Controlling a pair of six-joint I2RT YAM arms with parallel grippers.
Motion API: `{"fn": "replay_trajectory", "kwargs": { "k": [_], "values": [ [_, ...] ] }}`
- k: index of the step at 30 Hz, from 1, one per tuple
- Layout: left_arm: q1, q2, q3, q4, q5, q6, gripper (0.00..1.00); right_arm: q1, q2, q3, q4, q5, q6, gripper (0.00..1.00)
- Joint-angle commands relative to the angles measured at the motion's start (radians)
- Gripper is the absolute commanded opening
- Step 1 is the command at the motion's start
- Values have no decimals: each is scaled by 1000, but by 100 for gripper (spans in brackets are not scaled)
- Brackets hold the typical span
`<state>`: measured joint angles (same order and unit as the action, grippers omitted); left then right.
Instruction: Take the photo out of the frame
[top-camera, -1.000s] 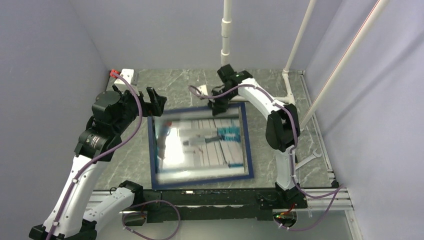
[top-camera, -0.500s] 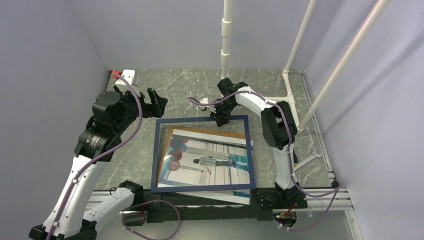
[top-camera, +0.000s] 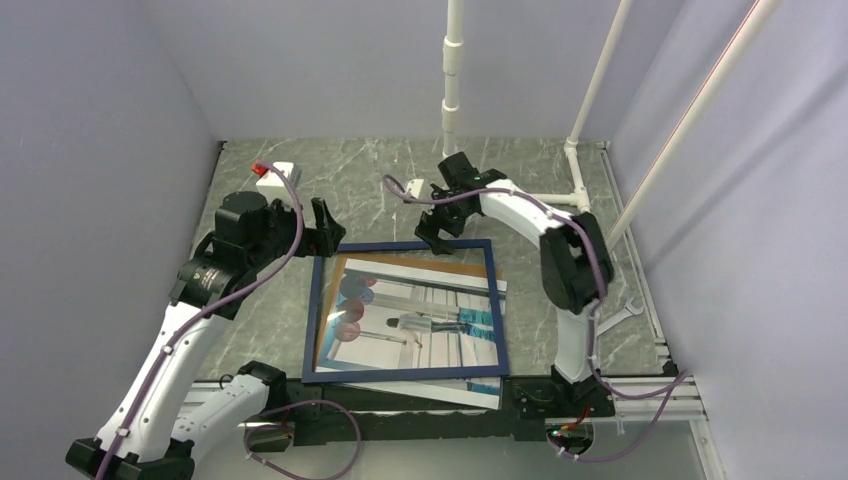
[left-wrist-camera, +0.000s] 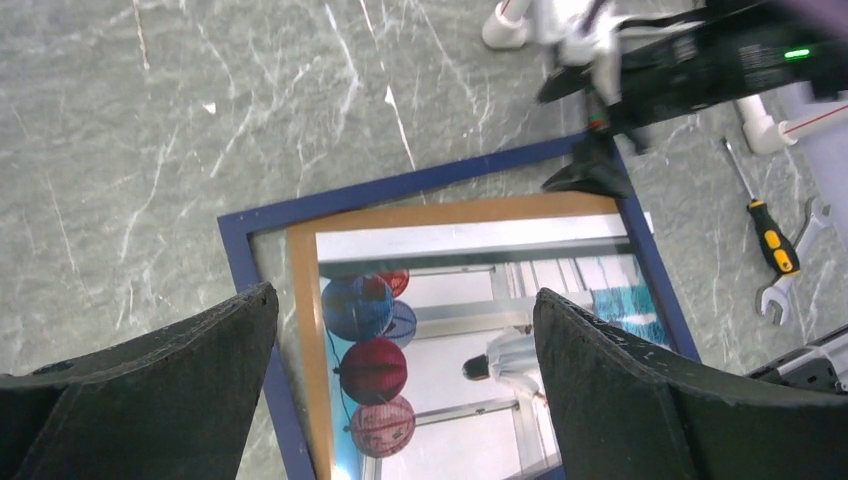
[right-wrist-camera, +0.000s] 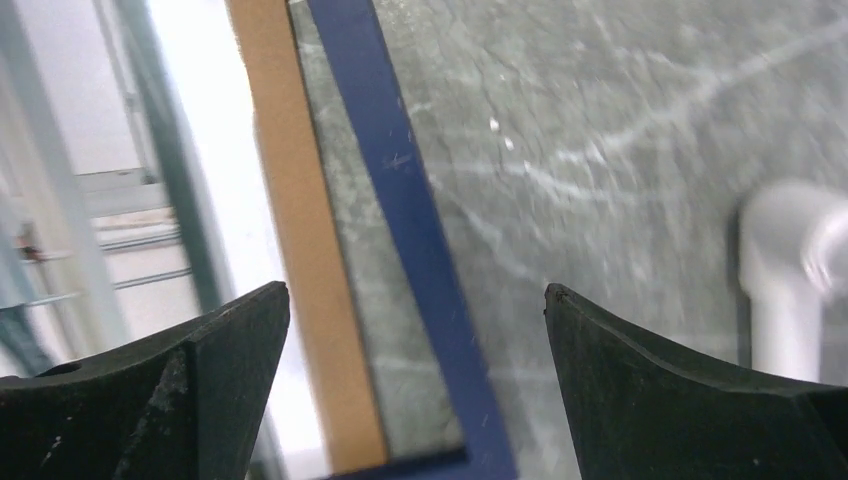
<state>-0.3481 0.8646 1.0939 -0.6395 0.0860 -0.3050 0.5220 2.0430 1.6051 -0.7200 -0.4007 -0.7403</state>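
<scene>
The photo (top-camera: 420, 320) lay face up on the worktop (top-camera: 380, 185), no longer seated in the frame (top-camera: 499, 315). Its brown back edge showed inside the far rail and its white near edge poked out past the near rail. The frame lay flat on top of it, skewed. A second earlier the frame had been tipped up off the worktop with the print in it; now it was down.

The right end effector (top-camera: 436, 235), until then clamped on the far rail, had just spread fully and held nothing, hanging right over that rail. The left end effector (top-camera: 325, 228) had moved in beside the far-left corner, wide open and empty.

Judgement: the print was loose, so the hard part was done. Frame and photo still overlapped, so they needed separating.
</scene>
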Motion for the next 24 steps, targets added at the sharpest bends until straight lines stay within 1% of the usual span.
{"fn": "replay_trajectory", "kwargs": {
  "k": [1, 2, 4, 6, 7, 9, 10, 13, 14, 15, 17, 19, 22, 24],
  "values": [
    [6, -19, -28, -2, 29, -28, 99, 12, -286, -133, 138, 131, 279, 100],
    [6, -19, -33, -2, 35, -32, 99, 14, -338, -181, 172, 194, 338, 100],
    [6, -15, -45, -5, 49, -35, 100, 18, -446, -259, 255, 403, 522, 100],
    [6, -13, -66, -13, 48, -42, 99, 16, -520, -267, 221, 611, 730, 100],
    [6, -14, -76, -18, 49, -47, 100, 8, -549, -255, 152, 671, 843, 100],
    [8, -21, -100, -22, 48, -62, 99, -13, -592, -277, 39, 668, 981, 100],
    [8, -24, -115, -20, 52, -73, 99, -15, -614, -309, 4, 647, 1019, 100],
    [8, -37, -165, -2, 85, -103, 99, -17, -726, -502, -18, 610, 1153, 100],
    [8, -40, -175, 1, 94, -115, 99, -17, -770, -556, -14, 597, 1204, 97],
    [8, -45, -187, 7, 105, -125, 100, -17, -807, -610, -5, 579, 1256, 94],
    [9, -55, -212, 22, 127, -147, 99, -19, -880, -721, 49, 495, 1331, 84],
    [8, -70, -242, 40, 149, -167, 99, -22, -903, -799, 72, 442, 1378, 76],
    [8, -93, -279, 53, 158, -188, 99, -22, -874, -858, 76, 439, 1401, 66],
    [8, -109, -300, 52, 160, -196, 99, -21, -850, -862, 56, 475, 1398, 59]
  ]
}}
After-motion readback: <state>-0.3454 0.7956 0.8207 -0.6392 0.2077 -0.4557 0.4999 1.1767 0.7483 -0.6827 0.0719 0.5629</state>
